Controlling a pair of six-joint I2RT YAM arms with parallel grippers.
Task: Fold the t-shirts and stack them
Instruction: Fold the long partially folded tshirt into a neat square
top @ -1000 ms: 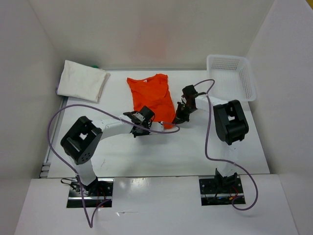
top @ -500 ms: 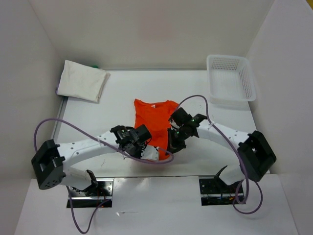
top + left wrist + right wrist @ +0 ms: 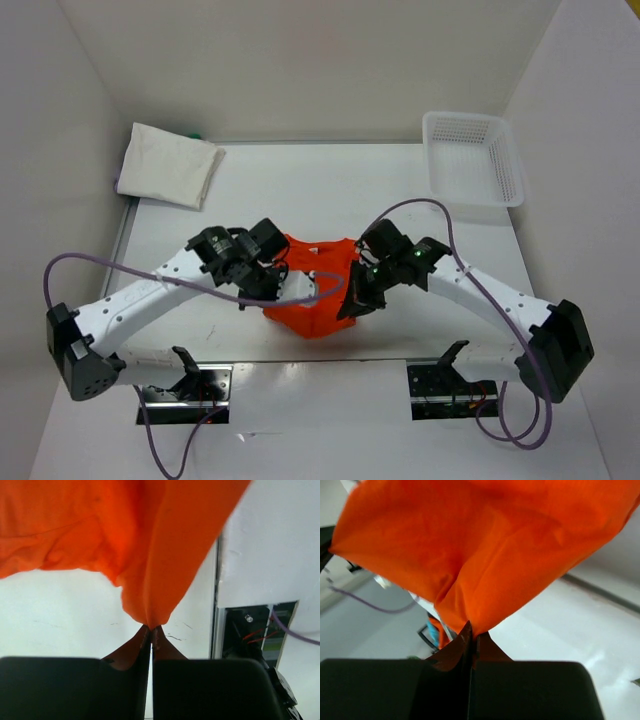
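The soft orange-red cloth t-shirt hangs bunched over the near middle of the white table, an edge pinched in the fully closed left gripper and right gripper; the fold seems underway, and the next move likely calls for laying the shirt flat.

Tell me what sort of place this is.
Probably a robotics lab work cell: white panels box in a white table, a left arm and a right arm are bolted at its near edge, and an orange t-shirt, a folded white t-shirt and a white mesh basket serve as props.
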